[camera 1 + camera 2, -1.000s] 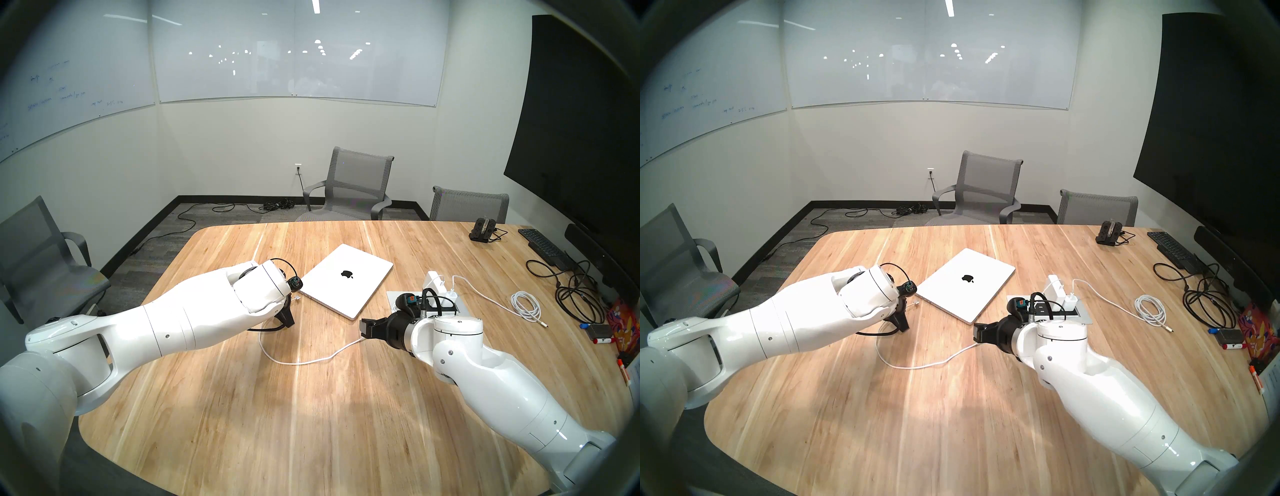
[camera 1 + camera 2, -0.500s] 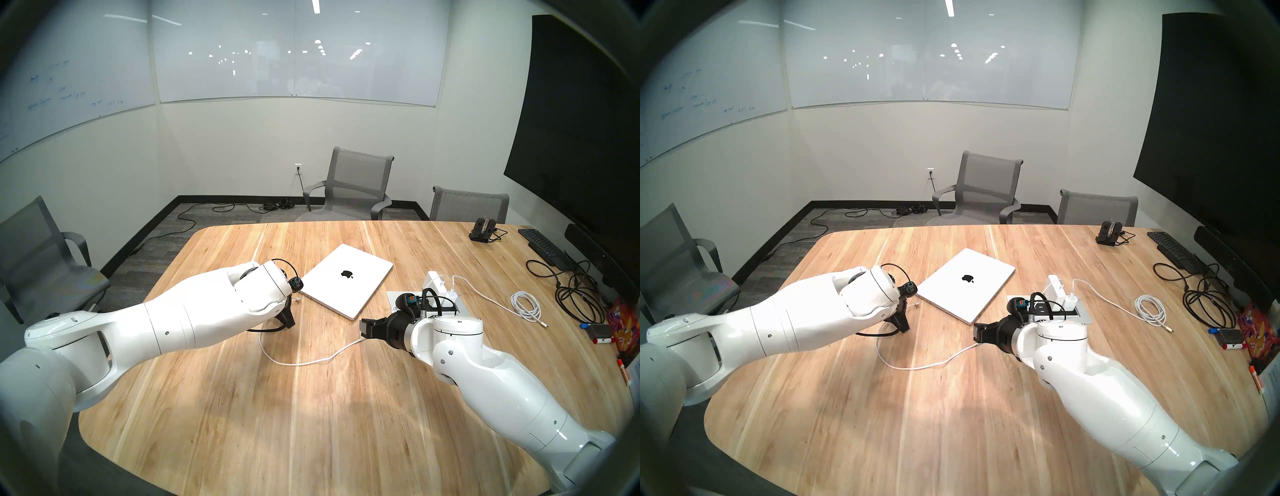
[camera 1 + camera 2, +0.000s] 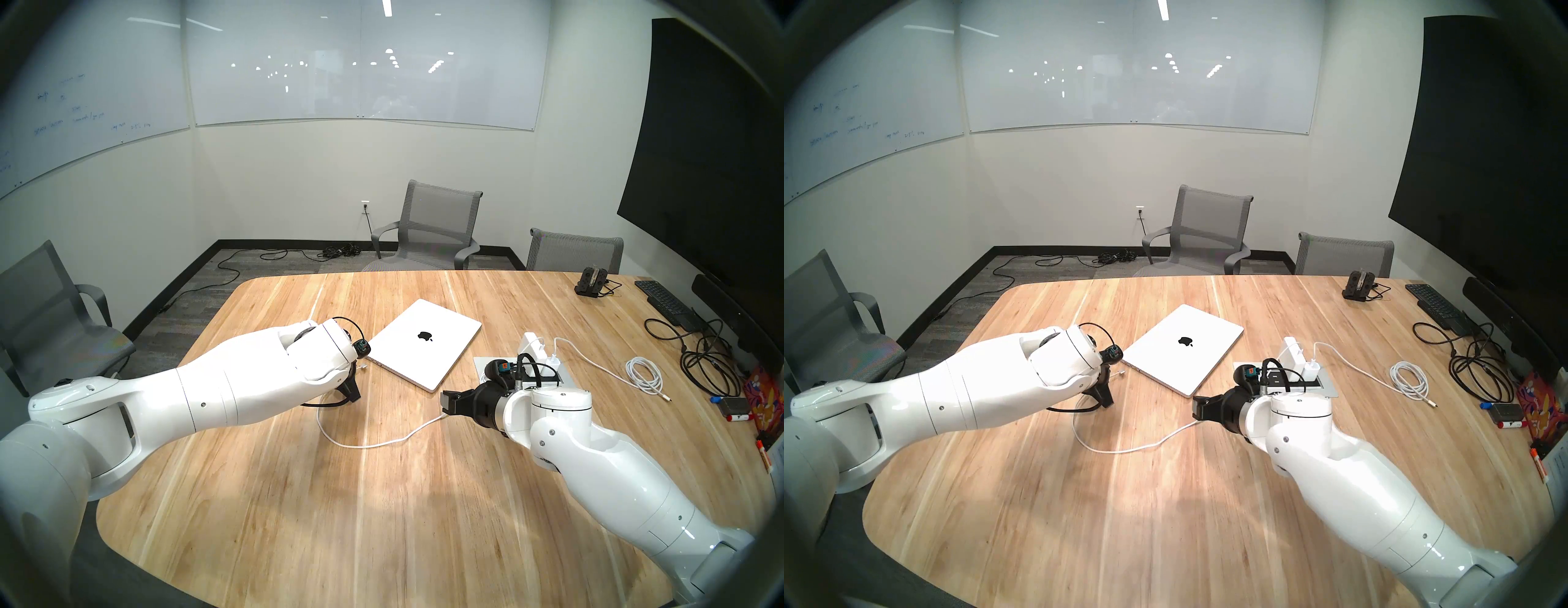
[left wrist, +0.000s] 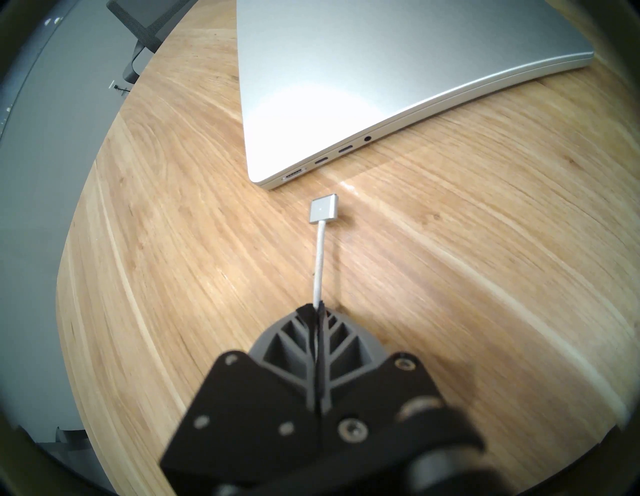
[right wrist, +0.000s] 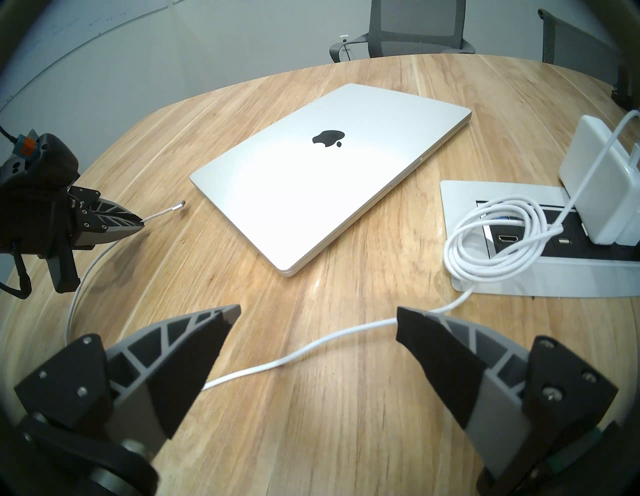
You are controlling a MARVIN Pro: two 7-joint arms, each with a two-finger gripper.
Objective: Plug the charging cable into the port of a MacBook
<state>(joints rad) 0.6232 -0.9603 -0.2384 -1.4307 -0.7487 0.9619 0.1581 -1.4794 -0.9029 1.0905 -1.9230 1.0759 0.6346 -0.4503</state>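
The closed silver MacBook (image 3: 424, 344) (image 3: 1183, 348) lies on the wooden table, its port edge facing my left gripper. My left gripper (image 4: 313, 308) (image 5: 140, 221) is shut on the white charging cable (image 4: 320, 259) a short way behind its flat silver plug (image 4: 323, 212) (image 5: 179, 205). The plug hangs just above the table, close to the laptop's corner (image 4: 263, 182) and apart from the ports. The cord loops across the table (image 3: 382, 443) (image 5: 277, 363). My right gripper (image 5: 318, 322) (image 3: 445, 401) is open and empty over the cord, near the laptop's near corner.
A white charger brick (image 5: 602, 180) stands in a grey outlet panel (image 5: 485, 194) right of the laptop. A coiled white cable (image 3: 645, 375), black cables (image 3: 704, 356) and a keyboard (image 3: 666, 301) lie at the far right. Grey chairs (image 3: 428, 229) stand around the table.
My left arm's shoulder and elbow have shifted slightly; the left gripper and the plug stay almost where they were. The right arm has not moved.
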